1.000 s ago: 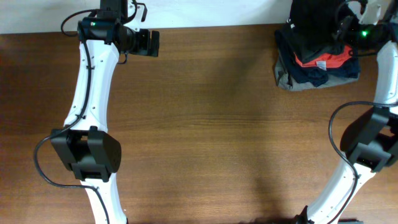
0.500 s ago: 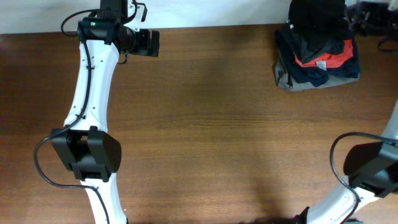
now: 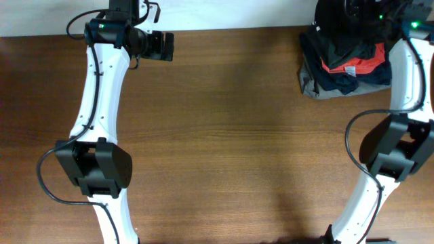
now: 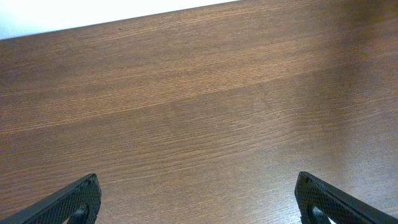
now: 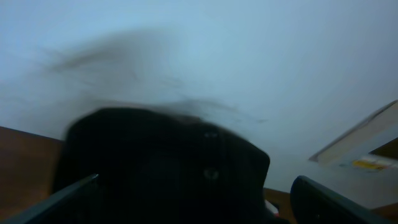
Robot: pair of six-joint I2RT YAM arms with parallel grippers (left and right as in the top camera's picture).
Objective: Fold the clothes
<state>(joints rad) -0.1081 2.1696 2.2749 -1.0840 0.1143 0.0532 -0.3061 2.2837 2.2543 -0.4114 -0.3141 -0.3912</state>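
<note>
Plainly, the black T-shirt [image 3: 337, 20] is at the far right corner of the table [image 3: 237, 135]. It is a soft, matte, shapeless dark mound bunched on the back of the heap of garments [image 3: 347, 68] and reaching over the table's far edge against the white wall [image 3: 237, 13]. From my right wrist the same black fabric [image 5: 161, 168] fills the lower middle as a rounded, heavily blurred lump; I can make out no folds, sleeves or label on it. My right gripper [image 5: 194, 183] has its dark fingers [image 5: 68, 199] at the two bottom corners of that view, spread wide. The cloth sits ahead of and between them, and I cannot tell whether either finger touches it, but nothing is pinched. The heap below the shirt is crumpled and layered: grey cloth along the left and near edge, navy over that, and an orange-red piece with a small pale tag showing through. The tabletop is brown wood with a fine, straight grain. Well apart, at the far left corner, my left gripper [image 3: 163, 46] hangs over bare wood, jaws fully spread and holding nothing, its flat black fingertips [image 4: 78, 199] just poking in at the bottom corners.
</note>
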